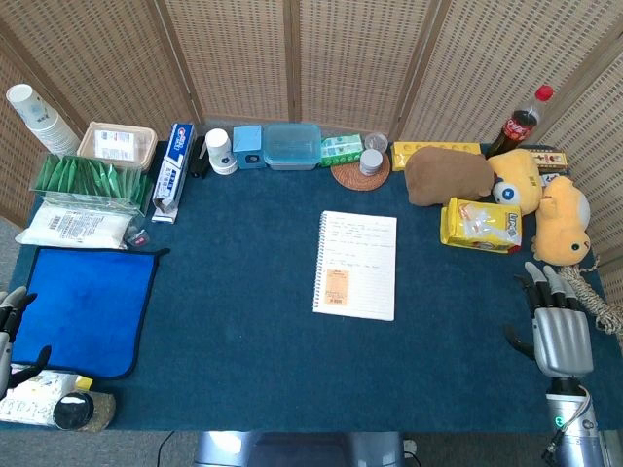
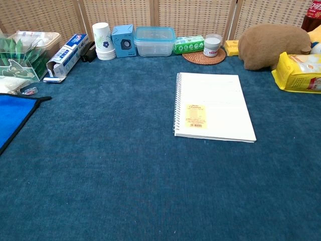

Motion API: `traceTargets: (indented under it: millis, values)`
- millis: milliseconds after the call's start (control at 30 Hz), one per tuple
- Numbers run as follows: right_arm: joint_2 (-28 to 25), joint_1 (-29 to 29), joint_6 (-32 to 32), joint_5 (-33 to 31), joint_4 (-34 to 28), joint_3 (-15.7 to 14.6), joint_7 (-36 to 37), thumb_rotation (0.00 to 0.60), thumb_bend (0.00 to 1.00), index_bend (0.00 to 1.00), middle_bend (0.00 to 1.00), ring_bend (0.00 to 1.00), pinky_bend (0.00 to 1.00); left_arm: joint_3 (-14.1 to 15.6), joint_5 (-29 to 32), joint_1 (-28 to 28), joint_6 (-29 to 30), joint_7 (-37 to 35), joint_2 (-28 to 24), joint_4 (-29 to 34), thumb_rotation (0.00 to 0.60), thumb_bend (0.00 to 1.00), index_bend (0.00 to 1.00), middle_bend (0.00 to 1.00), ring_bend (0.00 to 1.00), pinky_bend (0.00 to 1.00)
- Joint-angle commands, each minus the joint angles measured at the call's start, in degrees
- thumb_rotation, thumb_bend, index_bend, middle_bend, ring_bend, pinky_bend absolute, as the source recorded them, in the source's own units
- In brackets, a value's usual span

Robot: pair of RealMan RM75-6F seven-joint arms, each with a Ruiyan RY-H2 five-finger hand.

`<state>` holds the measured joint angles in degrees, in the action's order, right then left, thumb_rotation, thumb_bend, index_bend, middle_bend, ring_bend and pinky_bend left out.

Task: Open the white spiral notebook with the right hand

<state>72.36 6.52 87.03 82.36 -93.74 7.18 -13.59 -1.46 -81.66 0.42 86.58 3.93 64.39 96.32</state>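
One white spiral notebook [image 1: 356,265] lies shut mid surface [image 1: 243,350]. Right hand [image 1: 560,331] at front right corner, fingers [image 1: 545,284] apart, empty. Left hand [image 1: 10,326] at left edge, can't tell.

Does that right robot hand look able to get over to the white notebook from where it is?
Probably yes. The right robot hand hovers open at the table's edge, and only bare blue cloth lies between it and the closed notebook; the yellow packet sits off to the side.

Head view: high, looking steeply down, facing the screen [image 1: 292,58], covering the whole bench [image 1: 243,341]. Chest view: lower, nearer, shallow angle across the bench toward the same screen. Shared: notebook [image 1: 356,264] and back-row items.
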Motion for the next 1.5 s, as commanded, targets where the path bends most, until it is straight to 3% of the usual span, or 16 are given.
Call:
traceTargets:
  millis: [33,433,800,967,1233,1500]
  values:
    - [0.06,-0.17,0.04,-0.09,0.25,-0.10,0.44,0.600,0.26,0.19,0.14,0.06,0.14,0.07,-0.05,-0.07,-0.17,0.12,0.08,0.01,0.600,0.29,0.26,0.10,0.05,0.00]
    - [1.18,0.81,-0.25,2.72,2.26,-0.45,3.63,0.600,0.26,0.17,0.14,0.06,0.14,-0.08,-1.66,-0.12,1.04,0.83,-0.79,1.19,0.600,0.29,0.26,0.10,0.05,0.00]
    - [5.99,8.24,-7.83,6.09,3.13,0.53,2.19,0.600,0.23,0.17,0.14,0.06,0.14,-1.06,-2.46,-1.65,0.21,1.45,-3.63,3.51,0.600,0.29,0.26,0.10,0.05,0.00]
    - [10.15,13.27,-14.06,6.03,6.83,1.12,1.07,0.600,0.16,0.17,0.14,0.06,0.14,-1.68,-3.03,-2.03,0.79,0.98,-4.86,4.95,0.600,0.29,0.26,0.10,0.05,0.00]
    - [15.99,16.20,-15.91,5.70,13.53,1.09,1.08,0.600,0.07,0.17,0.14,0.06,0.14,-1.87,-2.86,-2.57,0.26,1.08,-5.56,5.65,0.600,0.29,0.26,0.10,0.05,0.00]
    - [19.79,17.79,-16.15,6.54,19.09,0.21,1.09,0.600,0.06,0.17,0.14,0.05,0.14,-1.90,-2.75,-2.85,0.05,1.01,-5.52,5.67,0.600,0.29,0.26,0.10,0.05,0.00]
